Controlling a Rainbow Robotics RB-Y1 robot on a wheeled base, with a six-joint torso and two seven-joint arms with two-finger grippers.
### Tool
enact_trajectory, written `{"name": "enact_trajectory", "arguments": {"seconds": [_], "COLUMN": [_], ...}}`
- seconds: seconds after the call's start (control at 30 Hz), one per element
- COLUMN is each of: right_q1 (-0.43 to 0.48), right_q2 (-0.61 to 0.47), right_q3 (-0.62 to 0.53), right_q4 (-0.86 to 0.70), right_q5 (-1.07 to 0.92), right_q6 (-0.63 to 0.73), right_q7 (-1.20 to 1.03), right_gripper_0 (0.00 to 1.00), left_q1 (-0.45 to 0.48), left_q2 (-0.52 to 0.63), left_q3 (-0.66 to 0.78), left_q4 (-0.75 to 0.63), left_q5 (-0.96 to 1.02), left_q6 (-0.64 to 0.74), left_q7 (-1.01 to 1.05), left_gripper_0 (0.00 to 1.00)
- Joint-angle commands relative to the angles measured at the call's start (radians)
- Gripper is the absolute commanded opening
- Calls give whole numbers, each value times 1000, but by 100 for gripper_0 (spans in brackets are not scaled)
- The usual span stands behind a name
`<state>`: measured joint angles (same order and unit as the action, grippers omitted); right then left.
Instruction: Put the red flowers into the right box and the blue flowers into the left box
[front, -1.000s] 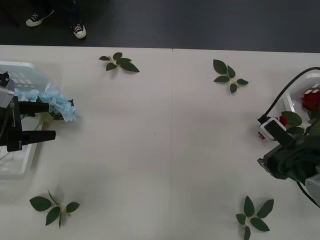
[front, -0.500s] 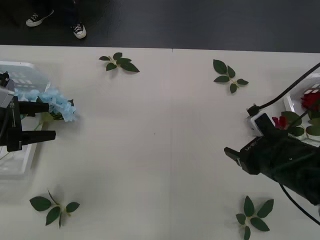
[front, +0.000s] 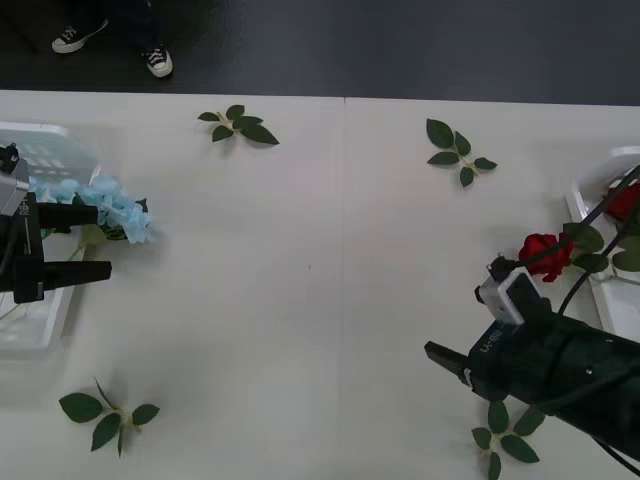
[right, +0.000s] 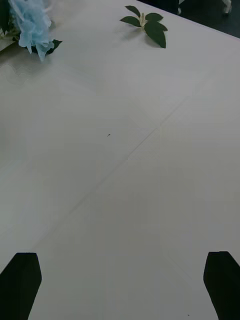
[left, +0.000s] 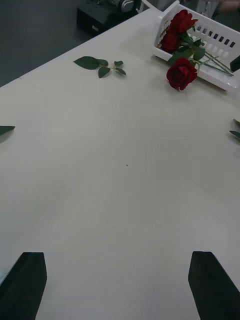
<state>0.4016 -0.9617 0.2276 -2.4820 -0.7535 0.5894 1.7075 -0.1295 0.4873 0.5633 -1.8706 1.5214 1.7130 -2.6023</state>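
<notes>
At the table's left edge: left gripper, black fingers spread apart and empty, parked over the left box, pointing toward the table centre. Blue flowers resting across that box's inner rim, cluster hanging out over the white table, just beside the upper finger; contact with the finger not determinable. Near the table's right edge: right gripper, high over the tabletop just inside a loose leaf sprig, fingers parted with nothing between them per the right wrist view. Red flowers lying in the right box, one bloom hanging over the rim onto the table, stems trailing back inside.
</notes>
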Motion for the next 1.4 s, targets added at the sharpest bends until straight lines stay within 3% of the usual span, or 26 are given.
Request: {"name": "enact_trajectory", "arguments": {"seconds": [0.03,0.23,0.4,0.57,0.9,1.07,1.23,1.4], "right_q1": [59,36,-64,-164,-270,-311,-313,-308], "right_q2": [8,179,454,637,548,518,508,505], "right_q3": [-172,-399,-587,-645,-570,-603,-622,-646], "right_q4": [-67,-69,6,115,269,413,494,519], "right_q5": [-176,-359,-457,-422,-432,-593,-658,-711], "right_q6": [81,397,734,865,802,814,862,903], "right_q7": [146,270,458,626,667,813,989,998], "right_gripper_0": [96,96,96,96,96,96,96,96], "left_q1": [-15,-15,-15,-15,-15,-15,-15,-15], "left_q2": [36,36,36,36,36,36,36,36], "left_q3": [6,6,6,6,6,6,6,6], "left_q4": [-24,-24,-24,-24,-24,-24,-24,-24], "left_q5": [5,5,5,5,5,5,5,5], "left_q6": [-7,-7,-7,-7,-7,-7,-7,-7], "left_q7": [-62,-62,-62,-62,-62,-62,-62,-62], "left_gripper_0": [83,83,83,83,83,83,83,83]}}
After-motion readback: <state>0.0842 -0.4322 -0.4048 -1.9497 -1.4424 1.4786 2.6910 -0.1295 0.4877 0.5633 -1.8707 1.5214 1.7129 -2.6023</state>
